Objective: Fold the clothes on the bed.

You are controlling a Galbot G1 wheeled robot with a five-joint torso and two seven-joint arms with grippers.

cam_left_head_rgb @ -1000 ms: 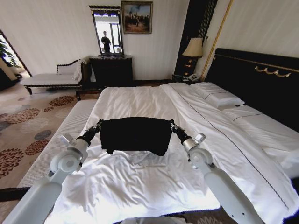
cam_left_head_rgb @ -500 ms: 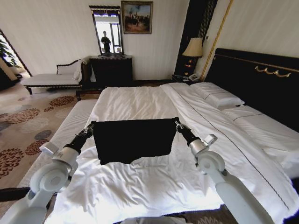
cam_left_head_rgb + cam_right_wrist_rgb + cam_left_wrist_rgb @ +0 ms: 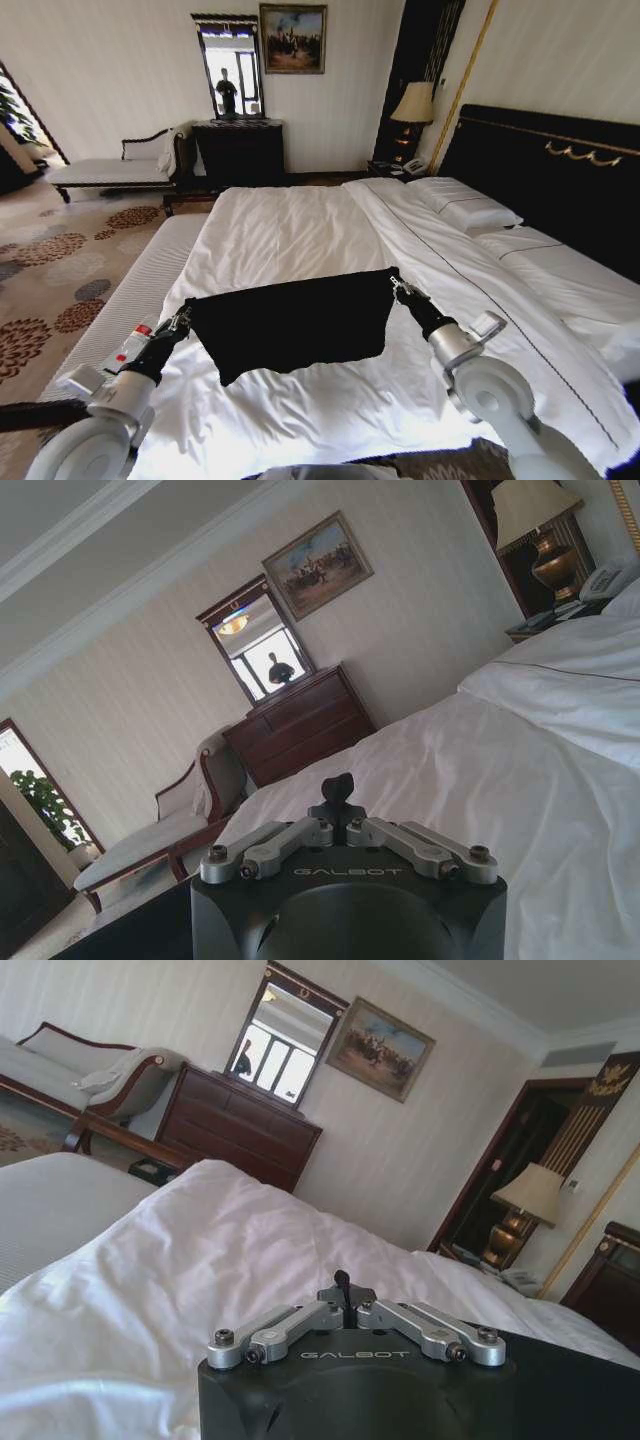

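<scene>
Left gripper [image 3: 183,318]: fingers pressed together on the left top corner of the black T-shirt [image 3: 292,322]; in the left wrist view the fingers [image 3: 343,1285] show as one closed dark tip above the Galbot-marked body; arm comes in low from the near left of the head view.
Right gripper [image 3: 402,290]: fingers clamped on the right top corner of the shirt; in the right wrist view the fingers [image 3: 337,788] meet in a closed tip; arm reaches in from the near right.
T-shirt: stretched taut between the two grippers; top edge runs nearly straight, the right corner a little farther up the bed than the left; lower edge hangs slanting, with a point at the lower left; no lettering visible on the side facing the head camera.
Bed [image 3: 290,225]: white duvet, rumpled beneath the shirt and smoother beyond it toward the far end; pillows [image 3: 465,208] and dark headboard [image 3: 560,170] at the right.
Edges: pale striped bench [image 3: 130,290] just beside the bed's left edge.
Open room: broad bare duvet beyond the shirt; patterned carpet [image 3: 50,270] to the left of the bench.
</scene>
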